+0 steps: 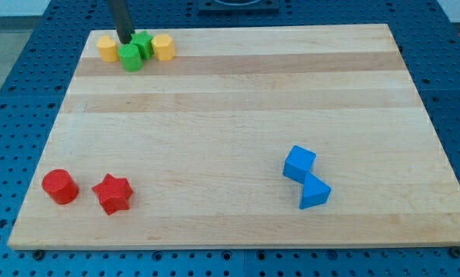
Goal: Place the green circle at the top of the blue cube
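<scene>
Upright, the green circle (131, 57) touches my tip (126, 41); no claw shows

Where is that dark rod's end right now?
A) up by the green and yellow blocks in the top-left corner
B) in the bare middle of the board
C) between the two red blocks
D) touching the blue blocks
A: my tip sits among the green circle, another green block and two yellow blocks, far from the blue cube.
</scene>
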Action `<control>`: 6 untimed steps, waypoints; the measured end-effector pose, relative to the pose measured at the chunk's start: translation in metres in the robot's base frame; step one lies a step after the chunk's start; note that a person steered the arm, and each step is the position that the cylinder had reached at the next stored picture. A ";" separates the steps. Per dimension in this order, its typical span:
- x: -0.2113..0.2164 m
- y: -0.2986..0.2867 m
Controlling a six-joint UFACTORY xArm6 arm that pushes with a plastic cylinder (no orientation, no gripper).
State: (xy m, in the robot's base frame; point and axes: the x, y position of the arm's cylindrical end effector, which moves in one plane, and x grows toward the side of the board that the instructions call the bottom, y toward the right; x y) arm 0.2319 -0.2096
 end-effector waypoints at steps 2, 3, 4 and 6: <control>0.070 0.022; 0.078 0.042; 0.078 0.031; 0.123 0.045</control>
State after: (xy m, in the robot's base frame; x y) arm 0.3549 -0.1644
